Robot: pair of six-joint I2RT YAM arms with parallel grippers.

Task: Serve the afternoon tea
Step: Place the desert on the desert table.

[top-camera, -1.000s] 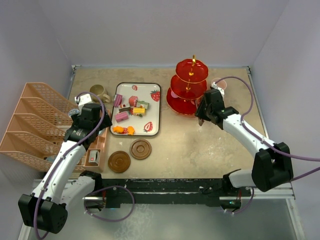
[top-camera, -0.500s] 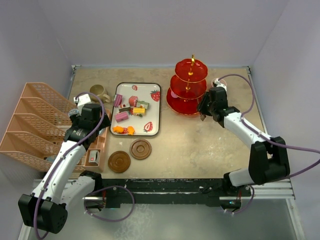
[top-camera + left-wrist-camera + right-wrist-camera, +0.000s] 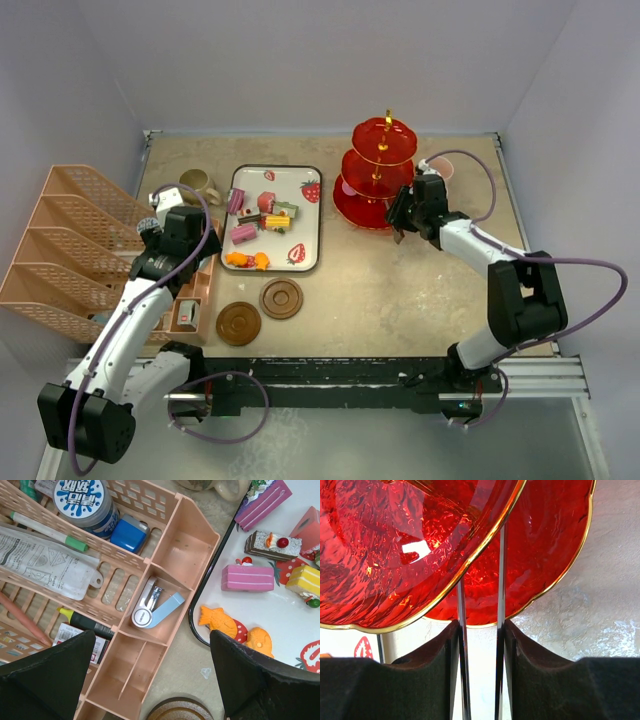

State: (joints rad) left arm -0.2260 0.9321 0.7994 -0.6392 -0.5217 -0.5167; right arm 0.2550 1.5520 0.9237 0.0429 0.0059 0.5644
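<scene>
The red three-tier stand [image 3: 378, 175] with its gold stem is at the back right, and its tiers [image 3: 420, 545] fill the right wrist view. My right gripper [image 3: 400, 222] [image 3: 481, 630] is at the stand's right side, shut on the metal tweezers [image 3: 500, 580]. Their tips pass out of sight behind a tier's rim. Toy sweets [image 3: 258, 225] [image 3: 247, 577] lie on the strawberry tray [image 3: 300, 215] [image 3: 287, 620]. My left gripper [image 3: 192, 258] [image 3: 150, 640] hangs open and empty over the organiser beside the tray. Two brown coasters [image 3: 281, 298] [image 3: 238, 323] lie in front. The olive mug [image 3: 198, 185] is left of the tray, and the pink mug [image 3: 441, 168] is behind the right arm.
A peach desk organiser [image 3: 80, 250] [image 3: 170, 545] holding pens, a jar and a stapler [image 3: 155, 610] takes up the left side. Grey walls close in the table on three sides. One coaster's edge [image 3: 177, 711] shows at the bottom of the left wrist view.
My right arm has drawn its elbow in, and its gripper has shifted slightly back and left, closer to the stand, still holding the tweezers. The left arm has not moved.
</scene>
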